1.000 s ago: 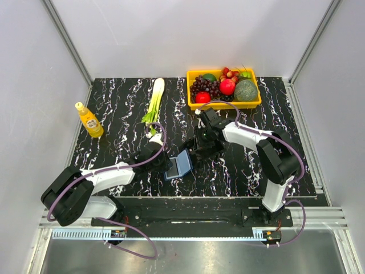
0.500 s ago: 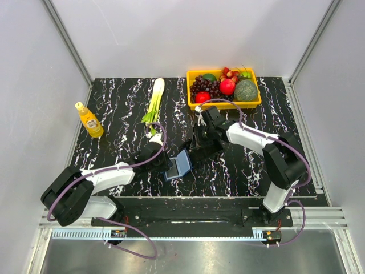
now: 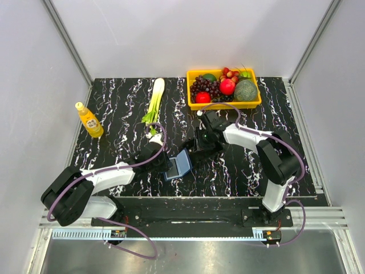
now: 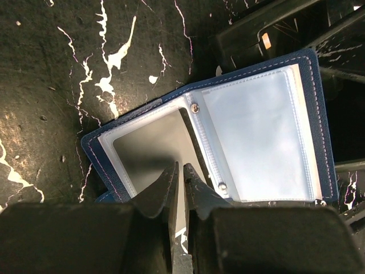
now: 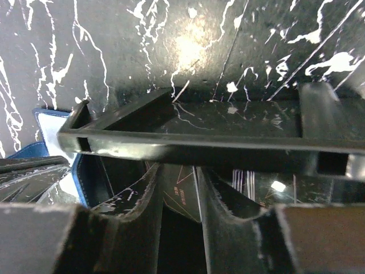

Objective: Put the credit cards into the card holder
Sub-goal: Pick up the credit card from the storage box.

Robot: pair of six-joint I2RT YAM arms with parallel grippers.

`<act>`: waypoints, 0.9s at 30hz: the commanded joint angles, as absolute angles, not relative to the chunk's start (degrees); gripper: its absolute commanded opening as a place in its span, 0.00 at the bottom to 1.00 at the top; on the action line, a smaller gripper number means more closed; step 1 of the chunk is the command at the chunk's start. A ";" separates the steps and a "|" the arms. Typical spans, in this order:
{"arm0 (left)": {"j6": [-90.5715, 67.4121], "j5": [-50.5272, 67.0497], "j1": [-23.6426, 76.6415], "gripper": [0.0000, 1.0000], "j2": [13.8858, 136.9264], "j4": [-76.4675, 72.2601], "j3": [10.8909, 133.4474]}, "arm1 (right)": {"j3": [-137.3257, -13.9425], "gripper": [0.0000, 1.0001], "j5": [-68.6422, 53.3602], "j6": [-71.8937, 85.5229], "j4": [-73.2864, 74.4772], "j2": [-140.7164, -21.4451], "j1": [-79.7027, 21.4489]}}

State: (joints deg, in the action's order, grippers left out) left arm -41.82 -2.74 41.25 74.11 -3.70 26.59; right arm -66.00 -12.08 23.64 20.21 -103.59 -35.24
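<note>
Card holder (image 4: 228,142) kept spread open on table (image 4: 57,68), near centre, left flap clamped by left gripper (image 4: 178,171). Right gripper (image 5: 178,171) shifted slightly over black tray (image 5: 188,140). Card (image 5: 179,197) seen between jaws, grip not determinable. Pickup judged unfinished.

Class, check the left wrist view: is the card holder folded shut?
No, the card holder lies spread open, its clear plastic sleeves facing up.
</note>
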 commanded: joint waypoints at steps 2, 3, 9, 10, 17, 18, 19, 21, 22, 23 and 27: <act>-41.66 -2.90 41.40 0.12 73.83 -5.10 27.25 | -67.94 0.33 -14.50 23.82 20.74 -105.64 -35.42; -41.66 -2.81 41.48 0.12 73.92 -5.18 27.33 | -67.77 0.29 -14.85 23.91 20.48 -105.47 -35.33; -41.66 -2.46 41.48 0.12 74.62 -5.80 27.42 | -66.27 0.19 -19.77 23.91 16.97 -102.48 -35.42; -41.57 -2.37 41.40 0.12 74.71 -5.80 27.51 | -66.10 0.19 -20.30 24.17 16.53 -102.13 -35.42; -42.10 -1.85 41.48 0.12 76.64 -6.33 28.12 | -65.74 0.19 -22.67 24.52 14.94 -99.76 -35.51; -42.19 -1.76 41.40 0.11 76.73 -6.42 28.21 | -65.66 0.19 -23.11 24.43 14.68 -99.49 -35.42; -42.27 -1.76 41.40 0.11 76.90 -6.59 28.13 | -65.65 0.19 -23.20 24.61 14.59 -99.41 -35.42; -42.28 -1.84 41.48 0.11 77.25 -6.68 28.39 | -65.57 0.19 -23.90 24.70 14.41 -99.23 -35.51; -42.28 -1.85 41.40 0.11 77.52 -6.68 28.48 | -65.48 0.20 -24.86 24.61 13.98 -99.32 -35.59; -42.28 -1.85 41.40 0.11 77.61 -6.77 28.65 | -65.48 0.20 -25.05 24.70 13.97 -99.40 -35.60; -42.19 -1.58 41.40 0.10 78.48 -7.21 29.26 | -65.57 0.23 -24.00 24.87 14.50 -100.72 -35.77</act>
